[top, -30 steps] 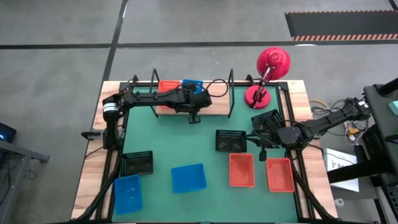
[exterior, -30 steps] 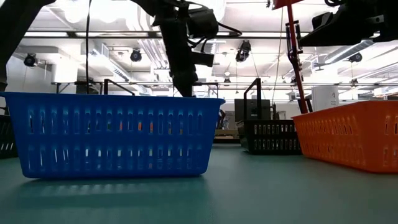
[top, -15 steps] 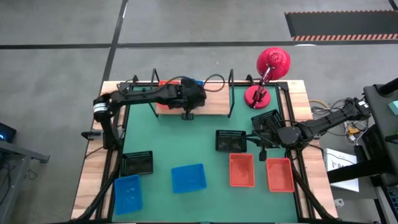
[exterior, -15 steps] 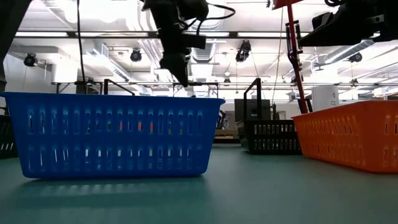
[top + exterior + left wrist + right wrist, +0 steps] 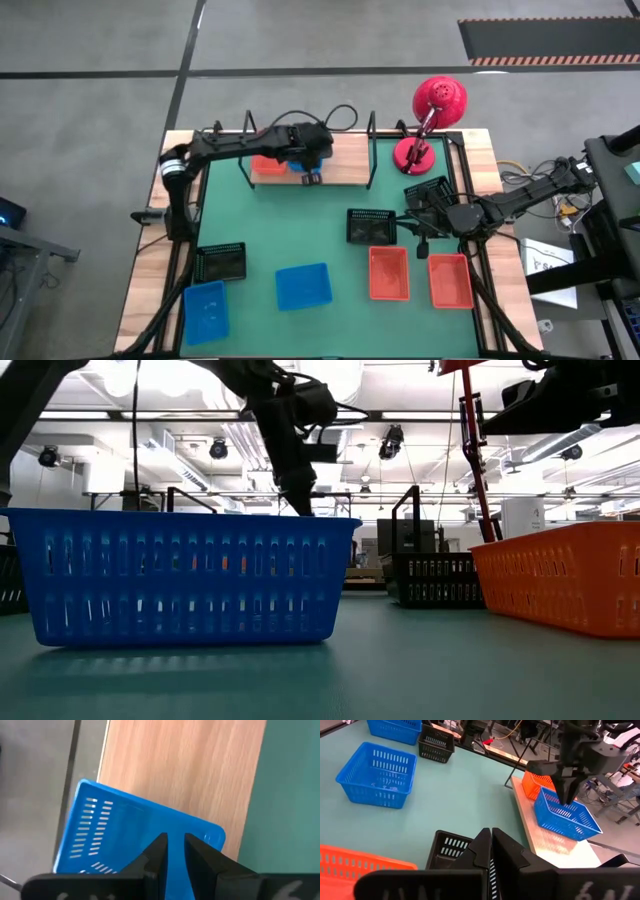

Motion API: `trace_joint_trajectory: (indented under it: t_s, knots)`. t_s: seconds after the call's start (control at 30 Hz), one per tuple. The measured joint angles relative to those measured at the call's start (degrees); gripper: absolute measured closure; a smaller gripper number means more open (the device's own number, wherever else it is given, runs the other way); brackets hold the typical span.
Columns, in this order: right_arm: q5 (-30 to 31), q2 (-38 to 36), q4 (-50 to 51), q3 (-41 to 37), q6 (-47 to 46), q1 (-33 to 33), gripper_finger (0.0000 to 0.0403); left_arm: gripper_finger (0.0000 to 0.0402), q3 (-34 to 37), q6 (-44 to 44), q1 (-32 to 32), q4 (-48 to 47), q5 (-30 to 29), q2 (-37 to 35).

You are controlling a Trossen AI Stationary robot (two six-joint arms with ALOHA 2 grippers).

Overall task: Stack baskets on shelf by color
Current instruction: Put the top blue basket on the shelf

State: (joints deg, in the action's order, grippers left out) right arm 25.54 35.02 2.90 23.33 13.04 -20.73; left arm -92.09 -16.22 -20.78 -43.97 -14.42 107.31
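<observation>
My left gripper (image 5: 311,179) hangs over the shelf (image 5: 345,165), a light wooden board with black wire uprights at the table's far edge. It is slightly open over a blue basket (image 5: 567,815) that sits skewed to the board's edges. An orange basket (image 5: 265,165) stands on the board to the left of it. My right gripper (image 5: 492,837) waits shut at the table's right side. It is above a black basket (image 5: 375,226) and holds nothing. My left gripper comes at the blue basket from above, fingers (image 5: 567,795) pointing down onto its rim (image 5: 210,837). The fingers themselves hide the exact place of contact. The basket sits askew on the board (image 5: 200,770); whether its bottom rests on the wood, I cannot tell.
On the green mat lie a second black basket (image 5: 428,190), a third (image 5: 220,262), two blue baskets (image 5: 303,286) (image 5: 206,310) and two orange ones (image 5: 389,273) (image 5: 450,280). A red desk lamp (image 5: 430,110) stands at the far right corner. The board's right half is bare wood.
My left arm has swung from the shelf's near edge toward the table's far edge, over the board. Its gripper rose and then came down again over the blue basket.
</observation>
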Motion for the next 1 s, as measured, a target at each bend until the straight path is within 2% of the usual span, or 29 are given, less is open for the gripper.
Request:
trace_joint_trajectory:
  t_s: [0.23, 0.43, 0.63, 1.0]
  knots:
    - [0.02, 0.0, 0.15, 0.0, 0.0, 0.02, 0.0394, 0.0355, 0.1, 3.88, 0.14, 0.0, 0.65, 0.34]
    - [0.02, -0.01, 0.11, 0.0, -0.02, 0.02, 0.0394, 0.0355, 1.0, 4.99, 0.16, 0.06, 0.73, 0.34]
    - [0.02, -0.01, 0.09, 0.0, 0.0, 0.01, 0.0394, 0.0355, 4.2, 5.48, 0.18, 4.23, 0.84, 0.43]
    - [0.02, 0.0, 0.07, 0.0, 0.0, 0.02, 0.0394, 0.0355, 4.15, 7.07, 1.39, 5.46, 1.0, 0.34]
